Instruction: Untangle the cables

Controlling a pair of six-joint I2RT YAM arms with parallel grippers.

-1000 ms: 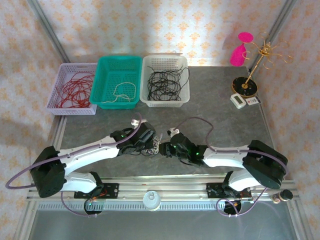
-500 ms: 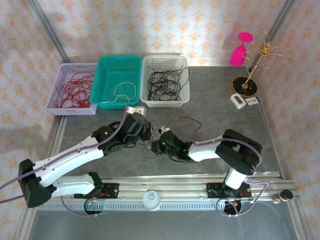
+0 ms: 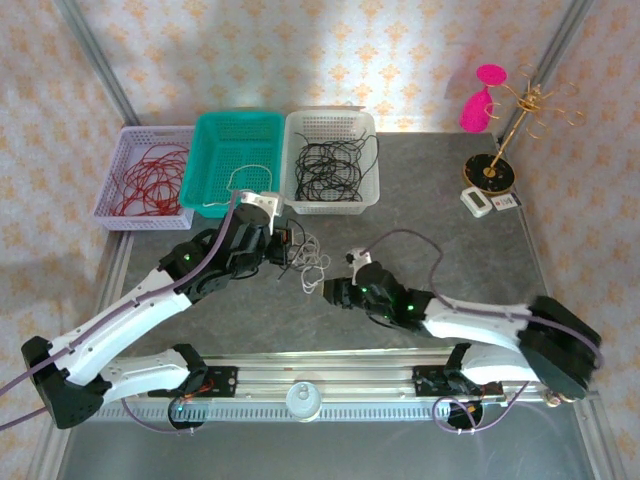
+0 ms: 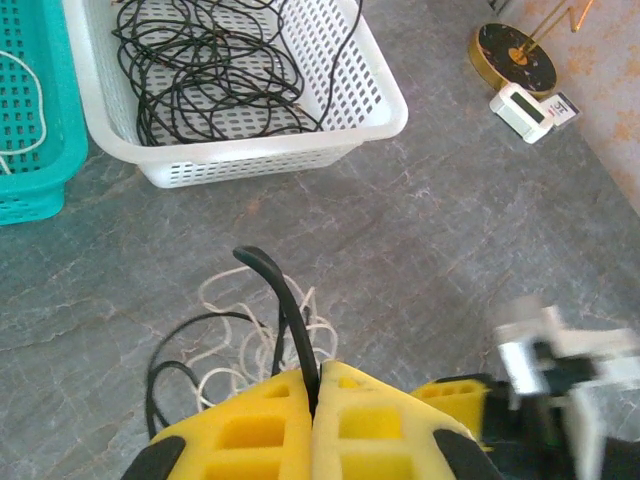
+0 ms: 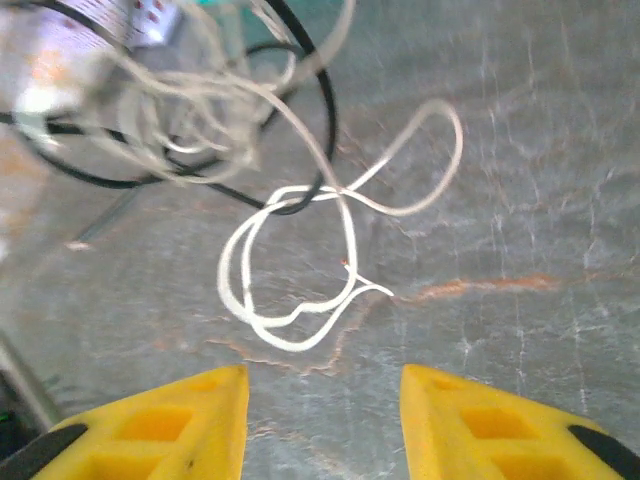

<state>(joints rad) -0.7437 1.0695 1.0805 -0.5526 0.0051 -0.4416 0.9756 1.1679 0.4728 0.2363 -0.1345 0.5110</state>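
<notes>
On the grey table (image 3: 450, 260), just in front of the baskets, lies the clump of cables (image 3: 308, 258), a loose knot of thin white and black cords partly lifted off the stone-patterned surface. From the right wrist view, a white cord (image 5: 349, 240) makes a double loop on the table, and a black cable (image 5: 325, 110) arcs over it and crosses it at the top of the loop. The left gripper (image 3: 283, 247) is at the clump's left edge. Its yellow fingers are pressed together on that black cable, which rises in a curved stub from between them, with white loops just beyond. The right gripper (image 3: 324, 291) sits just to the clump's lower right, low over the table. Its jaws stand partly apart with nothing between them, and the white loop lies just ahead of the fingertips, not touching them. Behind the clump, three baskets stand side by side in a row. The lilac basket (image 3: 120, 150) on the left holds red cables (image 3: 145, 185), the teal basket (image 3: 215, 135) in the middle holds one pale cord (image 3: 250, 185), and the white basket (image 3: 330, 203) on the right holds black cables (image 3: 330, 165). Well apart, at the far right of the table, are a gold branched stand (image 3: 495, 170) on a dark round base, a small white device (image 3: 478, 202) beside that base, and a pink object (image 3: 478, 105) behind them.
</notes>
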